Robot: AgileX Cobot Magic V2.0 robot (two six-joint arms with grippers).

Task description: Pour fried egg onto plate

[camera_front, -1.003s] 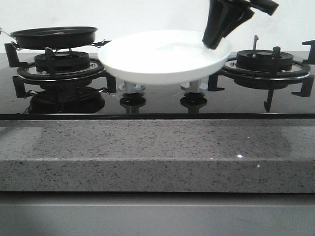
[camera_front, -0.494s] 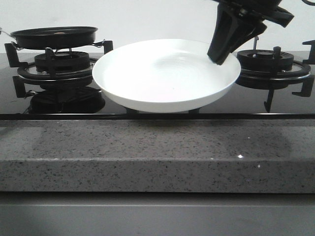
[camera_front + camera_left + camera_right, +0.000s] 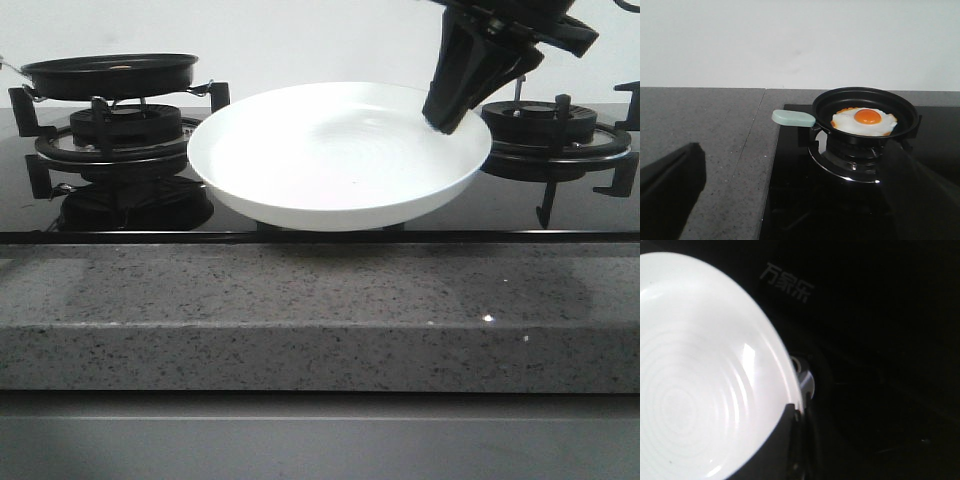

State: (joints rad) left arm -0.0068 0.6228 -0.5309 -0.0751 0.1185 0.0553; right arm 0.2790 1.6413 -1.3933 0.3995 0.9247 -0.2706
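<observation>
The right gripper point(image 3: 447, 112) fingers pinch the rim of the wide shiny white round plate point(image 3: 335, 160) & hold it up, tipped a bit, over the black glass stove betw. the 2 burners. The flat white fried egg w/ orange yolk point(image 3: 864, 121) sits in the small black frying pan point(image 3: 865, 116) on the left burner. The left gripper fingers point(image 3: 670, 187) are spread wide, w/ nothing in them, near the grey speckled counter point(image 3: 300, 310).

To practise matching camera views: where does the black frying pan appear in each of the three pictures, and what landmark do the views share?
Front view: frying pan at far left, on the left burner; its contents are hidden by the rim.
Left wrist view: pan right of centre, holding the fried egg.
Right wrist view: not in it; the plate and black hob show.
Shared landmark: the glossy black hob.
</observation>
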